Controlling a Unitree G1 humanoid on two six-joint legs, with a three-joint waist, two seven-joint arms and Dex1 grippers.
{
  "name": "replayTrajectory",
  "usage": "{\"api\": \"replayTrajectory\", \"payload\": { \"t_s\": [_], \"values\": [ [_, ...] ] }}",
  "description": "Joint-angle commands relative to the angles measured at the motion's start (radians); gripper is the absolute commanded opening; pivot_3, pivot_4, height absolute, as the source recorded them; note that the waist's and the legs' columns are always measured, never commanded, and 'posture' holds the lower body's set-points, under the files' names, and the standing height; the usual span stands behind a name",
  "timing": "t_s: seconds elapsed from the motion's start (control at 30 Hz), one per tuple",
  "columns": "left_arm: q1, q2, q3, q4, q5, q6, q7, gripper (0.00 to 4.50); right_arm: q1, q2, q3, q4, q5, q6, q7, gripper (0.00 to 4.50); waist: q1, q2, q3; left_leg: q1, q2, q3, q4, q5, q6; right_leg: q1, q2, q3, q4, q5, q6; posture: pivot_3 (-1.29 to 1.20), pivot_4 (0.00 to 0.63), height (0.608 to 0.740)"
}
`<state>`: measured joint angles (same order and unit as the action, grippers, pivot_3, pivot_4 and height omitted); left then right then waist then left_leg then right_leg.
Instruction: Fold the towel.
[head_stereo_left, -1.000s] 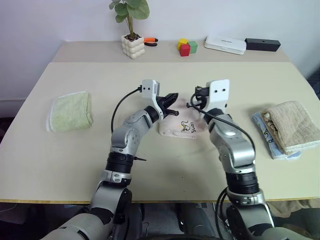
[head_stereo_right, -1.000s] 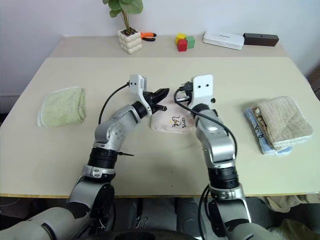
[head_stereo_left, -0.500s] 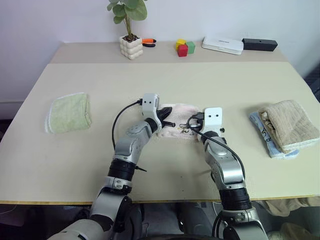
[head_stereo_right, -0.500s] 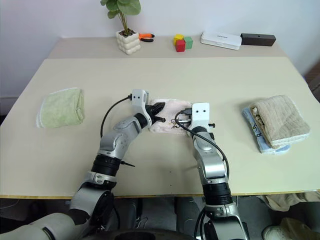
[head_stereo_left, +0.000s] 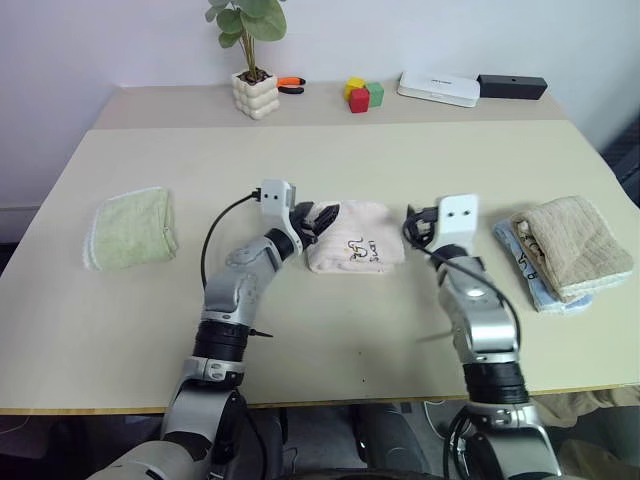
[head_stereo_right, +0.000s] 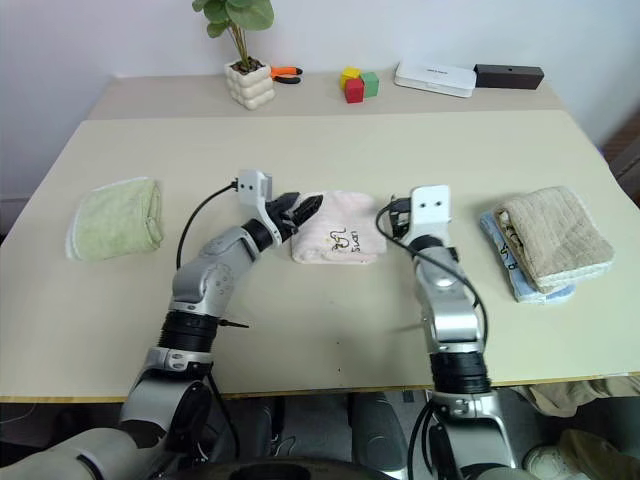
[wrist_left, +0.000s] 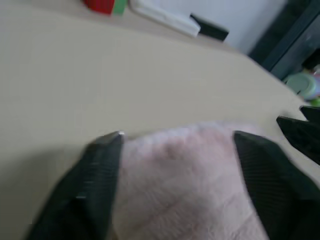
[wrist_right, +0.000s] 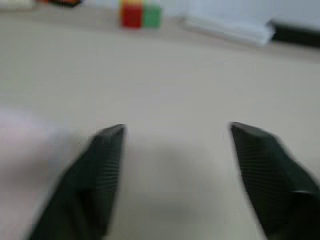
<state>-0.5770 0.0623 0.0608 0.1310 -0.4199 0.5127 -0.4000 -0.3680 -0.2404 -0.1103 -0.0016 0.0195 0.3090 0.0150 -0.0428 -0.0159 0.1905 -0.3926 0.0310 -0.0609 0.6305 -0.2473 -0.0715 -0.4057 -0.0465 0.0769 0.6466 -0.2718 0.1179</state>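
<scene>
We counted three folded piles. Green towel (head_stereo_left: 133, 230) lay well left of our left gripper (head_stereo_left: 318, 219), jaws wide, empty, at the pink towel (head_stereo_left: 355, 250). Its dark mark was unreadable. Right gripper (wrist_right: 172, 165), spread, empty, sat between it and the beige towel (head_stereo_left: 578, 245).

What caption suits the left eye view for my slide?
Folded pink towel on the table, both grippers open beside it.
</scene>
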Motion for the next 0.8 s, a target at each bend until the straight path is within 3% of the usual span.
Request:
{"api": "replayTrajectory", "payload": {
  "t_s": [0.03,0.1,0.23,0.33,0.5,0.6,0.8],
  "values": [
    [-0.007,0.033,0.036,-0.128,-0.086,0.068,-0.035,4.47,-0.014,-0.062,-0.04,0.016,-0.002,-0.064,0.039,4.47,0.0,0.0,0.0,0.0,0.0,0.0,0.0,0.0,0.0,0.0,0.0,0.0,0.0,0.0,0.0,0.0,0.15,0.74],
    [-0.006,0.061,0.055,-0.16,-0.119,0.122,-0.037,4.47,-0.026,-0.099,-0.049,0.019,0.039,-0.107,0.12,4.47,-0.001,0.0,0.0,0.0,0.0,0.0,0.0,0.0,0.0,0.0,0.0,0.0,0.0,0.0,0.0,0.0,0.15,0.74],
    [0.012,0.143,0.118,-0.179,-0.213,0.292,-0.041,4.47,-0.011,-0.207,-0.088,-0.112,0.33,-0.101,0.518,4.47,-0.007,0.002,0.002,0.001,0.0,0.0,0.0,0.0,0.0,0.0,0.0,0.0,0.001,0.0,0.0,0.0,0.15,0.74],
    [0.035,0.207,0.154,-0.185,-0.301,0.428,-0.067,4.47,0.01,-0.304,-0.141,-0.184,0.507,0.002,0.692,4.47,-0.009,0.002,0.002,0.001,0.0,0.0,0.0,0.0,0.0,0.0,0.0,0.0,0.001,0.0,0.0,0.0,0.15,0.74],
    [0.048,0.287,0.171,-0.151,-0.364,0.59,-0.089,4.47,0.12,-0.544,-0.155,-0.28,0.66,0.19,0.945,4.47,0.006,0.0,0.003,0.0,0.0,-0.001,0.001,0.0,0.0,0.002,-0.001,-0.001,-0.001,0.0,0.0,0.0,0.15,0.74],
    [0.045,0.332,0.133,-0.112,-0.361,0.684,-0.104,4.47,0.127,-0.584,-0.176,-0.287,0.723,0.256,0.969,4.47,-0.002,0.0,0.003,0.0,0.0,-0.001,0.001,0.0,0.0,0.002,0.0,-0.001,-0.001,0.0,0.0,0.0,0.15,0.74],
    [0.011,0.282,0.147,-0.052,-0.412,0.792,-0.106,4.47,0.113,-0.544,-0.149,-0.298,0.702,0.252,0.914,4.47,0.002,0.0,0.003,0.001,0.0,0.0,0.001,0.0,0.0,0.002,0.0,-0.001,-0.001,0.0,0.0,0.0,0.15,0.74]
  ]
}}
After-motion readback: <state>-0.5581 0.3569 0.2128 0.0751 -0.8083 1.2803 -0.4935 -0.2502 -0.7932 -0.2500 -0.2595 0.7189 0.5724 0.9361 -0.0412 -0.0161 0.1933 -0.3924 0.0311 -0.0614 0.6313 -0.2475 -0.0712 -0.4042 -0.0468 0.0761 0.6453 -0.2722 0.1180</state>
